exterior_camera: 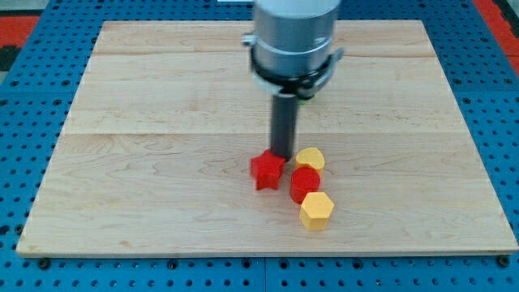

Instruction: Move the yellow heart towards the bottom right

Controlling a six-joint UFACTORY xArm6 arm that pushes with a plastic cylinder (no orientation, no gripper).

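Note:
The yellow heart (310, 159) lies just below the middle of the wooden board (162, 122). My tip (283, 154) is at the end of the dark rod, just left of the yellow heart and at the top right edge of the red star (267, 170). A red round block (305, 183) sits right below the yellow heart and touches it. A yellow hexagon (317, 211) sits below the red round block, touching it. A small green piece (306, 95) peeks out behind the arm's grey body.
The arm's grey cylinder (293, 40) hangs over the board's top middle. The board rests on a blue pegboard (24, 122) that surrounds it on all sides.

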